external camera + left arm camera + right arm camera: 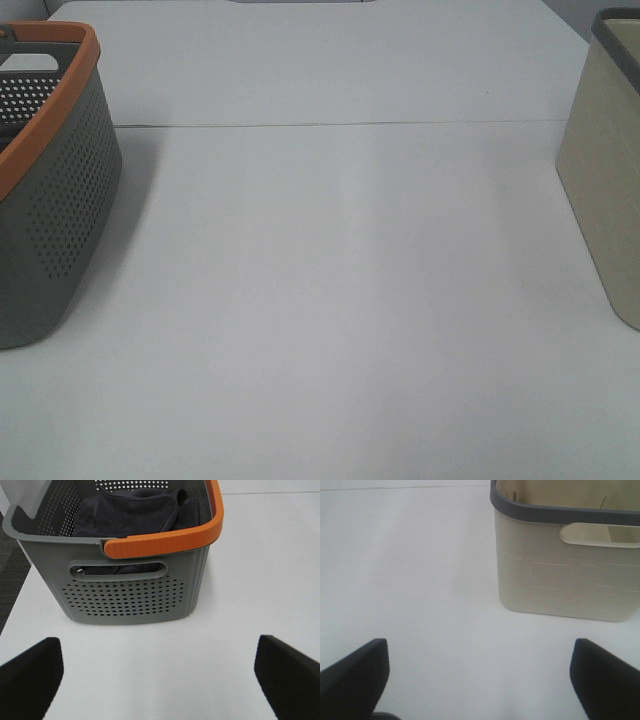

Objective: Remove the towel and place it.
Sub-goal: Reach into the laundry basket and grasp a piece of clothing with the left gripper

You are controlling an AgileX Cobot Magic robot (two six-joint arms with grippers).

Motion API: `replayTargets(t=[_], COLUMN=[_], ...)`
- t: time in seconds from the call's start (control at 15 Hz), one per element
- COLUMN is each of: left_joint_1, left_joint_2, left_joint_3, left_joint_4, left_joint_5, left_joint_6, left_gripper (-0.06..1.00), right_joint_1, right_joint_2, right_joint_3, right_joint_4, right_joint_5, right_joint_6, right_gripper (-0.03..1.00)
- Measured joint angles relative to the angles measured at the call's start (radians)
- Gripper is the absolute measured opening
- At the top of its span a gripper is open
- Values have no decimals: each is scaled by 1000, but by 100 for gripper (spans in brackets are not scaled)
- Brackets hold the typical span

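Left gripper [160, 680] hung wide open and empty, high over the table [250, 580], just short of the basket [135, 600]. Right gripper [480, 680] was the same: jaws fully spread, nothing held, with the bin [560, 580] ahead of it.

Towel [130, 512] lay bunched inside the basket, ahead of the left gripper and past the near wall. A bit of it showed through the slot [120, 571]. It was dark terry, so likely soft, limp and light. It would sag and drape when lifted, was not slippery, and had nothing to break. Best hold, as judged: pinch a raised fold on top of the heap, coming from above. No tag or hem showed clearly enough to aim at. A shallow pinch might catch one layer only and leave the rest trailing.

Edges: the rim [165, 537] stood between the left gripper and the towel, so the jaws would need to go up and over it, then down between the perforated walls. Room inside looked tight for spread jaws. The basket looked light and could drag or tip if the cloth snagged. The table edge ran close by the basket's outer side, with dark floor [10, 570] beyond.

Open room: nothing stood on the table between basket and bin, so there was wide space to carry across. Where to put it, table or bin, could not be told.
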Motion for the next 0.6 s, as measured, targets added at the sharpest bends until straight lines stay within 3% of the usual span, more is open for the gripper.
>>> replayTargets(t=[0.6], left_joint_1=[0], left_joint_2=[0], left_joint_3=[0], left_joint_4=[0], left_joint_5=[-1], left_joint_6=[0], left_gripper=[98], right_joint_1=[0], right_joint_2=[0], right_joint_3=[0], right_joint_4=[0], right_joint_5=[0], right_joint_6=[0], right_gripper=[87])
